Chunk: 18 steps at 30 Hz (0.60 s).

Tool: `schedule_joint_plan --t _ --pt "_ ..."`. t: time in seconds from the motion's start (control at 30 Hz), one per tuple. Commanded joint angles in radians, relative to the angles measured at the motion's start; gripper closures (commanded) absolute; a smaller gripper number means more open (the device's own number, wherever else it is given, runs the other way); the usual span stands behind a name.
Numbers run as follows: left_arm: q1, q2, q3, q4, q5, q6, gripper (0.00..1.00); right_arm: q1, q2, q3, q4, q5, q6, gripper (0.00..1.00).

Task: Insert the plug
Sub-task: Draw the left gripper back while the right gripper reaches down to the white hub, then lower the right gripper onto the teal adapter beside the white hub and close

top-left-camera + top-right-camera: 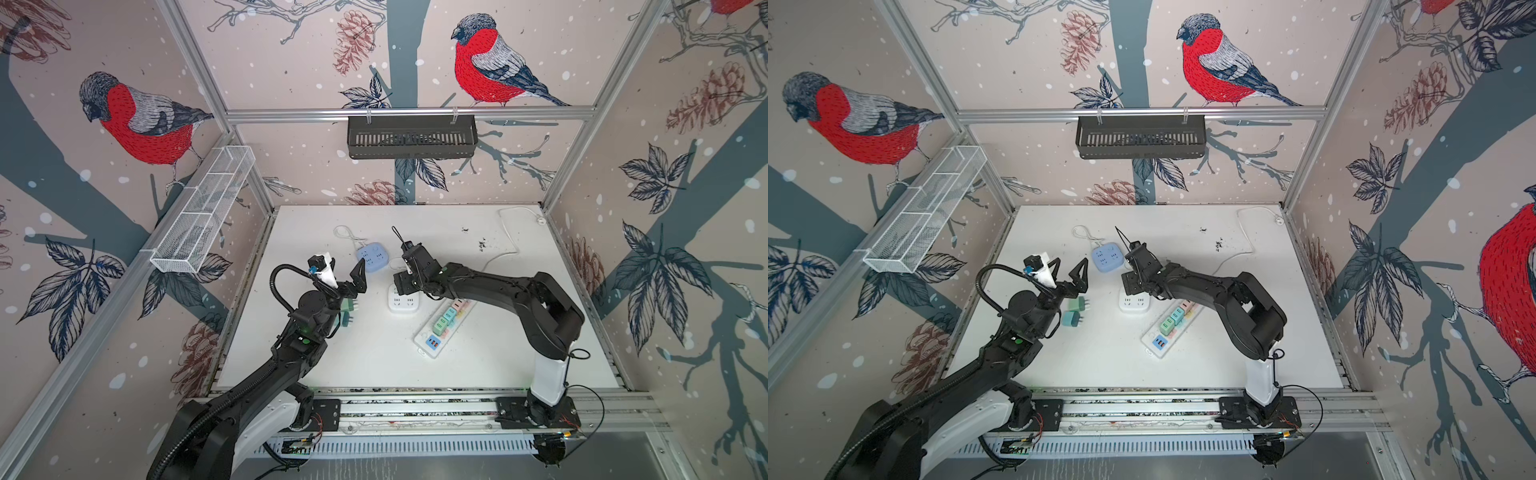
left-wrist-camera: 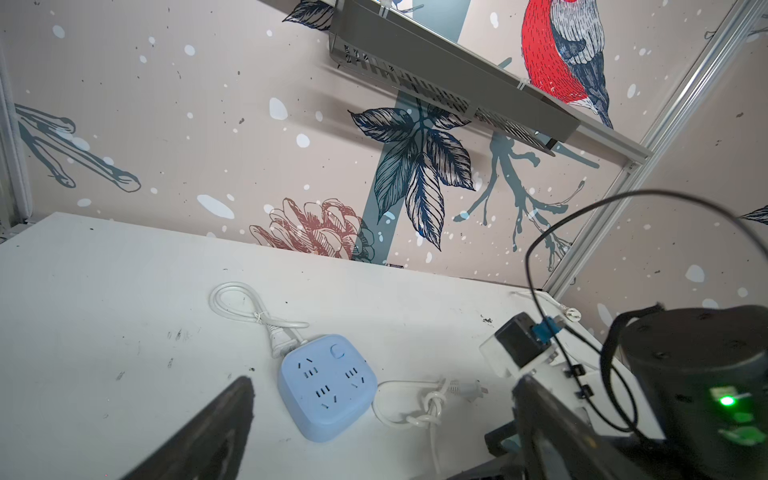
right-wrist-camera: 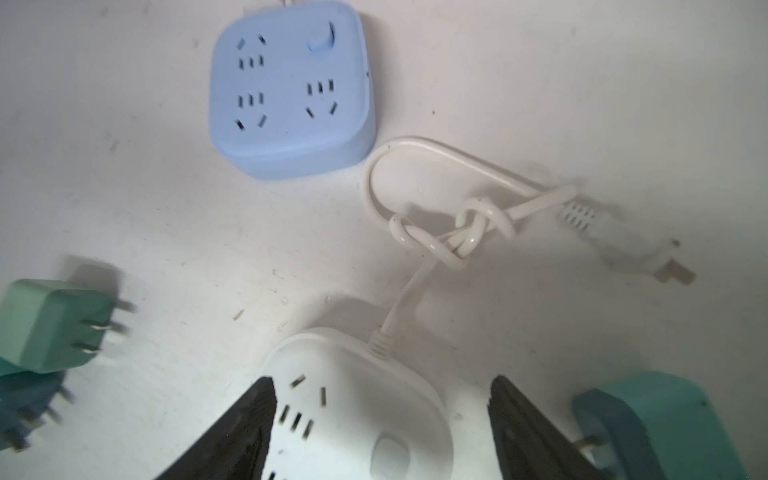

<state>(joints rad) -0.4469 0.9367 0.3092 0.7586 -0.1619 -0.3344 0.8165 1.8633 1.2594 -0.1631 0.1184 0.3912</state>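
Your white tabletop (image 1: 374, 365) fills the lower middle of both top views. Left of centre, the black left arm (image 1: 299, 328) holds your left gripper (image 1: 1072, 261) above the surface, jaws spread wide with nothing between them. Your right gripper (image 3: 381, 380) is hidden under its own wrist in both top views. Its wrist view shows two dark fingers (image 3: 249, 419) standing apart and grasping nothing (whether they touch what lies beneath, you cannot tell).

The long white power strip (image 1: 432, 343) lies lower right of centre with pastel plugs (image 1: 446, 318) seated along it, and its far end is covered by the black right arm (image 1: 540, 307). The white square socket block (image 3: 357, 399) sits directly under the right gripper, half covered in the top views. The pale blue square socket block (image 1: 372, 257) lies just above centre, unobstructed.

The loose plugs lie on the table beside the left arm: a mint-green plug (image 1: 1076, 305) and a darker teal plug (image 1: 1070, 319), prongs pointing right. A teal plug (image 3: 665, 428) is cut off at the lower right corner of the right wrist view. A knotted white cord (image 3: 449, 232) lies between the two socket blocks.
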Motion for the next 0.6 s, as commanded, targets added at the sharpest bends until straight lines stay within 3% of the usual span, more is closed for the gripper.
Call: schedule_joint_plan --t 0.0,0.2,0.33,0.43,0.57 --pt "0.004 -0.003 0.005 0.045 -0.007 -0.006 0.04 0.001 -0.067 -0.031 0.015 0.052 0.033 0.18" --pt "0.003 -0.006 0.005 0.043 -0.002 -0.007 0.03 -0.038 -0.164 -0.073 -0.044 0.116 0.242 0.11" --pt "0.005 -0.002 0.007 0.041 -0.002 -0.008 0.03 -0.063 -0.141 -0.003 -0.213 0.138 0.393 0.05" --pt "0.005 -0.009 0.003 0.039 -0.002 -0.010 0.03 -0.079 -0.099 0.046 -0.293 0.097 0.407 0.05" --pt "0.005 -0.012 -0.001 0.044 -0.006 -0.011 0.03 -0.090 -0.068 0.038 -0.273 0.067 0.418 0.05"
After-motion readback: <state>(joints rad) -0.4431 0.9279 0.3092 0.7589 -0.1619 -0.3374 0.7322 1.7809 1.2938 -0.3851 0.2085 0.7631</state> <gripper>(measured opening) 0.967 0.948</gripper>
